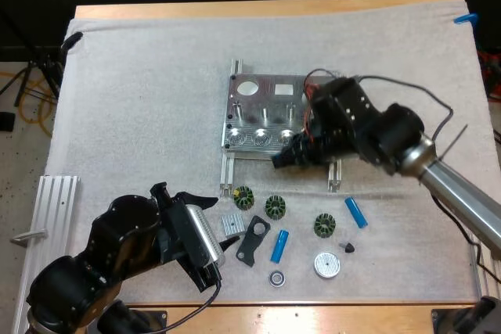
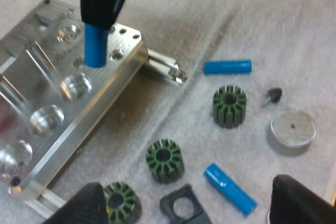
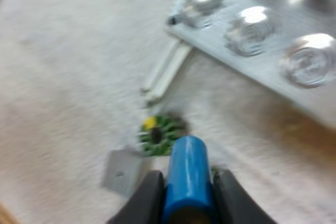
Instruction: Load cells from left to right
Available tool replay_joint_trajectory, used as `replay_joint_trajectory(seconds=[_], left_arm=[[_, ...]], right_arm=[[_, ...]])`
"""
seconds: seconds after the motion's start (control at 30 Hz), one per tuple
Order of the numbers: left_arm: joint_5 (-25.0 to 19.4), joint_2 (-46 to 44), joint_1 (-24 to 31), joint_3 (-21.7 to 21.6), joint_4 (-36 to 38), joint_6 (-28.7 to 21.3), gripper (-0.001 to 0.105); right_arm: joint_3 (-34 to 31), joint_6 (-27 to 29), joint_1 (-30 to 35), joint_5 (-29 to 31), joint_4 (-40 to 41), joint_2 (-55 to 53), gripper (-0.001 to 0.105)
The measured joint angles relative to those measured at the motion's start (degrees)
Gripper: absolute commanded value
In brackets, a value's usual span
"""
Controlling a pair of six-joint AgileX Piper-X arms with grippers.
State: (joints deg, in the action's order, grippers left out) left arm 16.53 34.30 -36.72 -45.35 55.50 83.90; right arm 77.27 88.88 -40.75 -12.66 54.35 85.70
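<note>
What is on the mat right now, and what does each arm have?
metal fixture: one, silver, middle of the mat
held blue cylinder: one, blue, over the fixture's near right end
loose blue cylinders: two, blue, lying in front of the fixture
ribbed rings: three, green and black, in a row before the fixture
bracket: one, black, beside a loose cylinder
finned block: one, silver, left of the bracket
disc: one, silvery white, near edge
small cone: one, dark, by the disc
small ring: one, dark, near edge
rail: one, silver, mat's left edge
right gripper: fingers shut on the held cylinder
left gripper: fingers open, by the finned block
</note>
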Motion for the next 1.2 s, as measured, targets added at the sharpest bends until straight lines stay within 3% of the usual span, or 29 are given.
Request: replay_joint_trajectory(seconds=[0.23,0.5,0.83,1.2], left_arm=[[-0.6,0.0,0.0,0.0,-2.87,1.42,0.064],[-4.68,0.77,0.0,0.0,-5.87,2.51,0.064],[-5.89,7.86,0.0,-0.05,-10.06,3.73,0.064],[-5.89,8.74,0.0,-0.05,-11.5,4.04,0.064]], right_arm=[[10.87,6.38,0.52,10.42,7.18,8.9,0.005],[18.98,7.13,2.89,13.39,12.78,17.55,0.005],[19.46,8.26,5.32,13.77,13.35,20.29,0.005],[19.63,9.7,5.18,15.03,12.47,22.86,0.005]])
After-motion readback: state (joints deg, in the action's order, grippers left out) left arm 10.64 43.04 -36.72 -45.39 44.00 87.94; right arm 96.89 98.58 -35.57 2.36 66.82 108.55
